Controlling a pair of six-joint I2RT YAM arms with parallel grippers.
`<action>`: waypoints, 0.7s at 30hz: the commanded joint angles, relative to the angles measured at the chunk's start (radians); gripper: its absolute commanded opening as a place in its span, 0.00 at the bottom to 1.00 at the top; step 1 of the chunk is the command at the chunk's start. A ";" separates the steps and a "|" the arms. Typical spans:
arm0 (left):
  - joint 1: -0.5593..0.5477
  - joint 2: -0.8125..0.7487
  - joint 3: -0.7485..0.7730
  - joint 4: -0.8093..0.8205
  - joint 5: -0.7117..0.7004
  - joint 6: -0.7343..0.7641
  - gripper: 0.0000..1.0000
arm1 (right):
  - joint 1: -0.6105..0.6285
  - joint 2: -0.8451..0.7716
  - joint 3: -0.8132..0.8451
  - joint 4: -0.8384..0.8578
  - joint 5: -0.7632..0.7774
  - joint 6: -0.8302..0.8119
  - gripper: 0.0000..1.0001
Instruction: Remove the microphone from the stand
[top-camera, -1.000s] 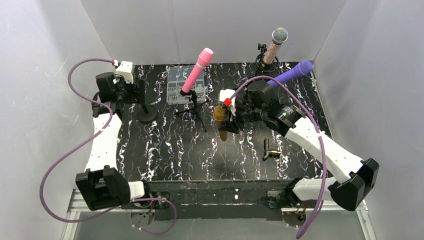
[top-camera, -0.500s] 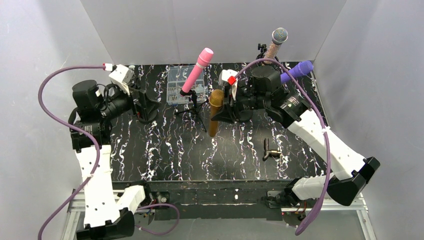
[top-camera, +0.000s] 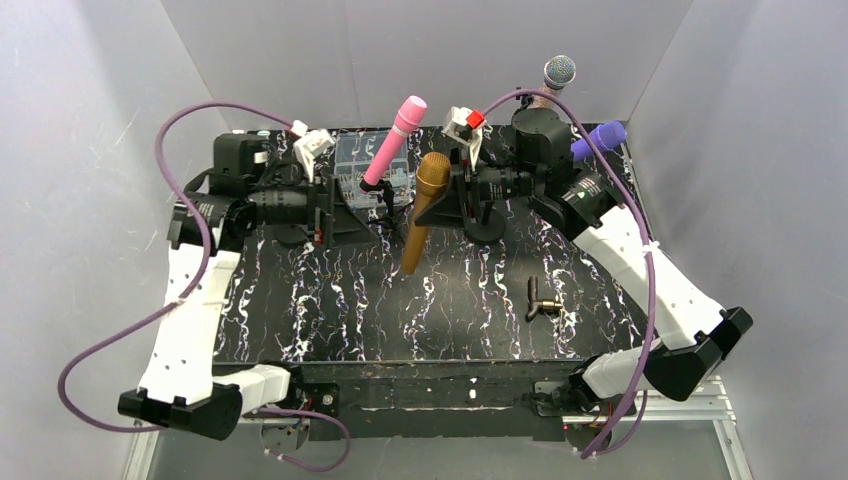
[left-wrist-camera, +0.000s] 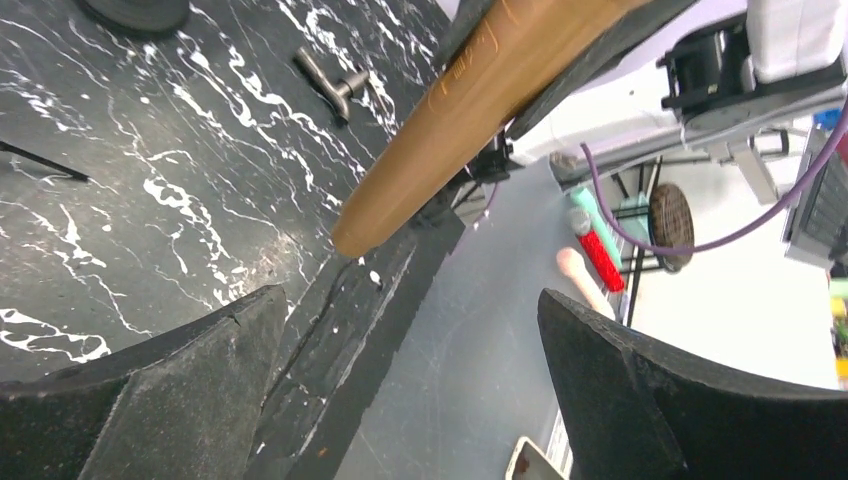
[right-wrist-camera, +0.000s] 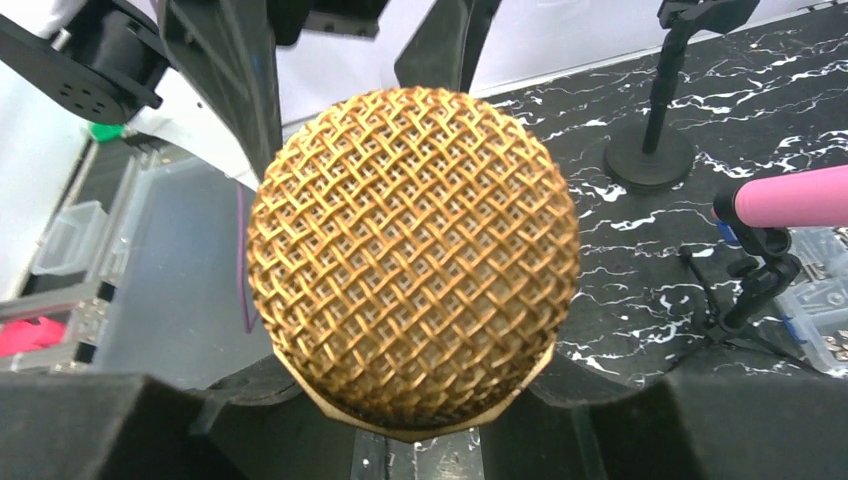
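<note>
Fingers (left-wrist-camera: 150, 400) of the left gripper (top-camera: 335, 208) are spread wide, with nothing between them. It hangs over the far left part of the black table (top-camera: 330, 320) and points to the right. A black stand with a round foot (right-wrist-camera: 650, 150) sits by that arm. Just behind the gripper lies a clear box (top-camera: 352, 160).

Next comes the pink microphone (top-camera: 395, 138), tilted on its tripod stand (top-camera: 388, 215). The tripod stands between the left gripper and the gold microphone (top-camera: 424, 205).

The gold microphone is up in the air near the middle of the table, off any stand. It leans, with its mesh head (right-wrist-camera: 413, 255) high and its thin end (left-wrist-camera: 360, 230) low, toward the near side. The right gripper (top-camera: 455, 195) is clamped on its body. Another round stand foot (top-camera: 487, 230) sits right below this gripper.

Nearer, a small metal piece (top-camera: 540, 300) lies alone on the table. Far right, behind the right arm, are a silver-topped microphone (top-camera: 559, 72) and a purple microphone (top-camera: 598, 135).
</note>
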 joint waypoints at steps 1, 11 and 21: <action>-0.108 0.024 0.004 -0.077 -0.003 0.086 0.98 | -0.044 0.007 0.016 0.135 -0.089 0.148 0.01; -0.283 0.120 0.013 -0.013 -0.112 0.232 0.88 | -0.078 0.039 -0.068 0.287 -0.153 0.301 0.01; -0.348 0.209 0.052 0.079 -0.225 0.167 0.87 | -0.092 0.058 -0.138 0.454 -0.194 0.425 0.01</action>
